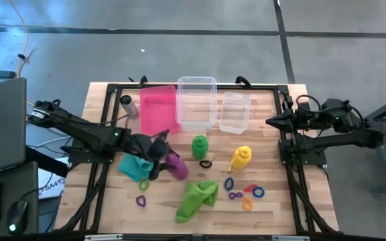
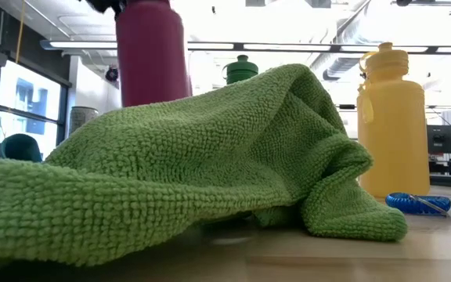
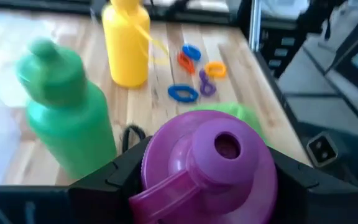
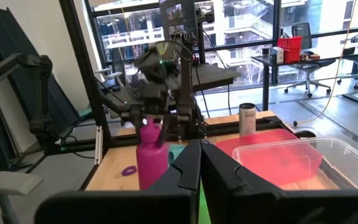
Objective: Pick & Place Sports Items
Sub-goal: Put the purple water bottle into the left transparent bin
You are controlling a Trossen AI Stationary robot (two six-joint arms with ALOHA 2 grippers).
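My left gripper (image 1: 161,155) is shut on the purple bottle (image 1: 177,165), left of the table's middle. The bottle stands upright in the right wrist view (image 4: 151,158). The green bottle (image 1: 200,146) and the yellow bottle (image 1: 240,158) stand upright on the table to its right. A teal cloth (image 1: 135,165) lies below my left gripper. The lime green cloth (image 1: 197,197) lies crumpled near the front edge. Several coloured rings (image 1: 245,193) lie at the front right, and two more (image 1: 143,191) at the front left. My right gripper (image 1: 271,122) waits shut at the right edge, raised and touching nothing. My left gripper pinches the purple bottle at its top, just under the cap (image 3: 207,163), with one finger (image 3: 114,177) on each side. The fingers come from the table's left, slanting a little downward. The bottle stays upright below them. The lime cloth hides its base, so I cannot tell whether it is off the table.
A pink bin (image 1: 158,108) and two clear bins (image 1: 196,102) (image 1: 234,112) stand along the far side. A grey cylinder (image 1: 127,105) with a dark cap stands left of the pink bin. A black ring (image 1: 206,163) lies beside the green bottle.
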